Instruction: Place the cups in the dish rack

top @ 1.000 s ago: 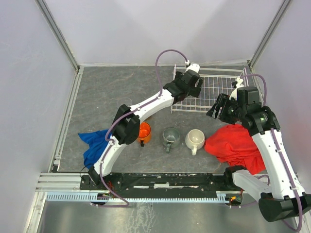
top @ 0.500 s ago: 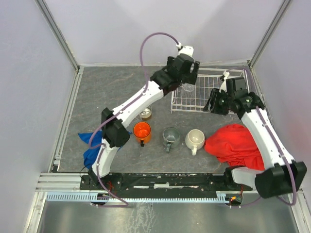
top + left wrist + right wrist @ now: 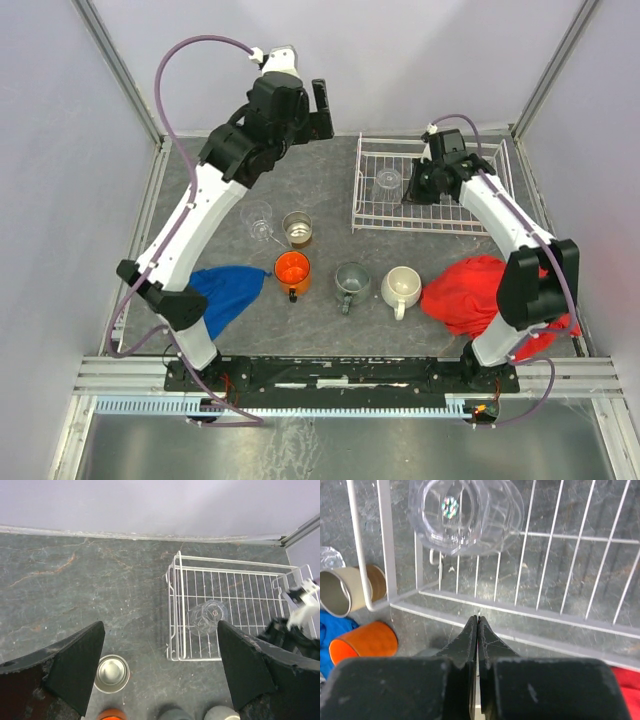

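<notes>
- The right tool (image 3: 478, 620) is pinched fully shut on nothing, low over the near rail of the dish rack (image 3: 385, 545). A careless sweep there could shove the light wire rack or knock the clear tumbler (image 3: 460, 512) already inside it. Whether that glass stands square on the wires cannot be told.
- The left tool (image 3: 160, 625) hangs high, spread wide and empty.
- Five cups wait on the tabletop (image 3: 200, 190). The second tumbler (image 3: 258, 222) sits just beside the tan cup (image 3: 296, 228), so reaching for one risks toppling the other. Slick clear glass may also slip from a light pinch.
- The orange mug (image 3: 292, 270), grey-green mug (image 3: 351, 282) and cream mug (image 3: 402, 286) stand in a tight row. The cream one is near a red cloth (image 3: 480, 295) that could snag a finger. A blue cloth (image 3: 225, 295) lies to the left.
- The tabletop is dark grey and stone-patterned, boxed in by pale walls with metal corner rails.
</notes>
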